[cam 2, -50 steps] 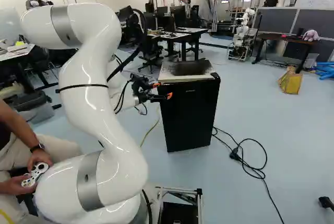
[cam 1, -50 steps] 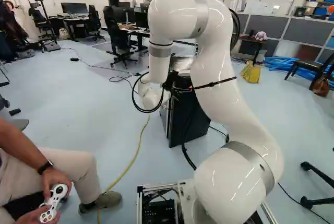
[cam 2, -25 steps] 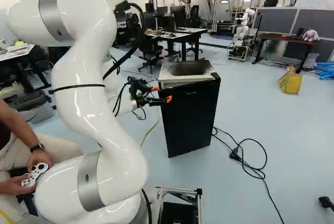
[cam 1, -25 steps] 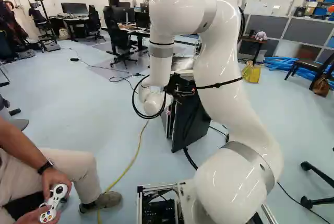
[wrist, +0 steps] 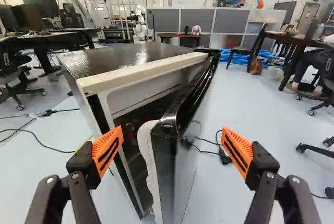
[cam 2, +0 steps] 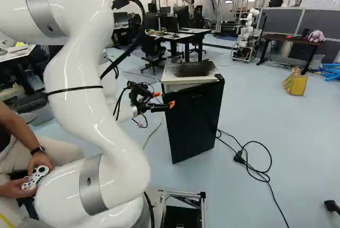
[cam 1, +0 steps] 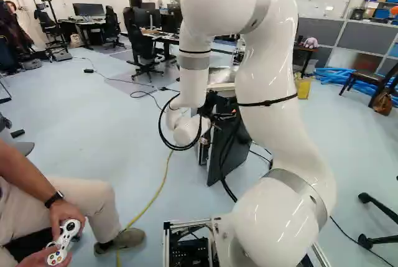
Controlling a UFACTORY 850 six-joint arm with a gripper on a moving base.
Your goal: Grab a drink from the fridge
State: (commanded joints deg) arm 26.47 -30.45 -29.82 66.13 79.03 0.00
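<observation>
The gripper (cam 2: 164,99) stands spread wide, its orange pads (wrist: 108,150) well apart, and it grips nothing. Between the two fingers in the wrist view stands the near edge of a black door (cam 2: 194,124); one finger lies on the side of the opening, the other beyond the door's outer face, and whether either one brushes anything I cannot tell. The door belongs to a small fridge (wrist: 125,59) and is swung partly open, with a pale inner lining (wrist: 148,151) along its edge. Through the gap the inside is dark, with a hint of red in the shadow; which shape in there is a drink cannot be made out. The fridge stands upright on the floor just ahead of the arm (cam 2: 93,111), its top dark with a pale front rim. Beside it, at the right of the right base view, a black cable (cam 2: 255,159) lies looped on the floor, and farther off a yellow bag (cam 2: 295,83) sits near a brown table (cam 2: 284,38) that bears a pale stuffed toy (cam 2: 316,36). Another robot (cam 2: 246,36) stands near that table, and beyond the fridge is a desk (cam 2: 183,35) with dark monitors.
</observation>
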